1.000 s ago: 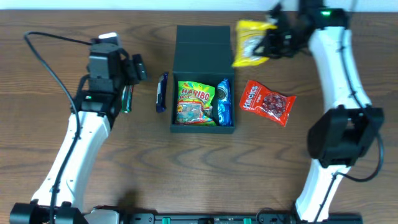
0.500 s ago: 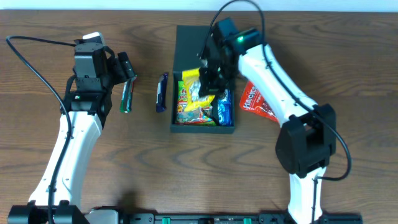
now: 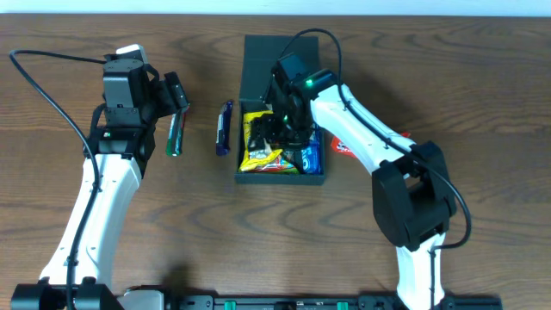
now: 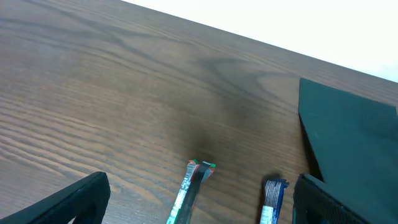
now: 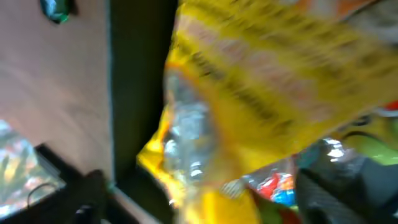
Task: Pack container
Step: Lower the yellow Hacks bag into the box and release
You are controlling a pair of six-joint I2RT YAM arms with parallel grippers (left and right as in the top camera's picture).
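Sitting directly under the right tool, the container is taking a yellow packet; placing step, prob. Whether that tool is clamping it: can't tell, too blurred. Left tool is hanging w/ fingers apart, green bar just ahead of it. Next: releasing, lifting clear.

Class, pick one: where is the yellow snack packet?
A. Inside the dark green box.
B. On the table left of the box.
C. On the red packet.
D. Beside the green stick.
A: the yellow packet lies within the container walls, under the right gripper.
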